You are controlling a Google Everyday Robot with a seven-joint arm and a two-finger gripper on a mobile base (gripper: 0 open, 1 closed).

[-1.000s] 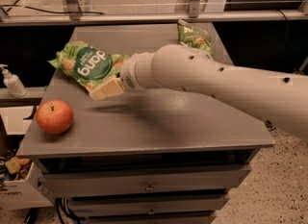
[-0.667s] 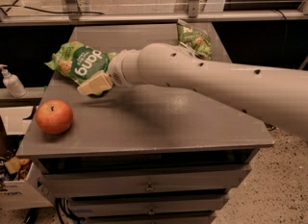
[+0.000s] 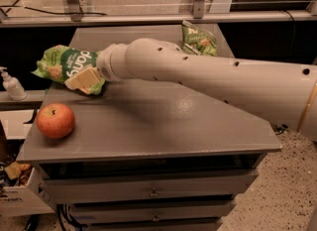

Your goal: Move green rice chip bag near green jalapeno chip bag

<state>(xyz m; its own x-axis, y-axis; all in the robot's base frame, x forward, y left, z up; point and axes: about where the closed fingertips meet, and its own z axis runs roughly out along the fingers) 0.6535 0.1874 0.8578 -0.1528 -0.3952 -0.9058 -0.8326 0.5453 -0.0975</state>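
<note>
The green rice chip bag [image 3: 62,64], light green with a dark round "dang" logo, lies at the left edge of the grey table [image 3: 148,126]. My gripper [image 3: 85,79] is at the bag's near right corner, its pale fingers lying over the bag. The green jalapeno chip bag [image 3: 199,39], smaller and darker, lies at the table's far right, partly behind my white arm [image 3: 213,76], which reaches across the table from the right.
A red apple [image 3: 55,120] sits at the front left of the table. A soap dispenser bottle [image 3: 11,84] stands on a lower surface to the left. Drawers [image 3: 153,190] are below the tabletop. A metal frame runs behind the table.
My gripper and arm have moved left across the table, pushing the rice chip bag along. The jalapeno chip bag and apple have not moved.
</note>
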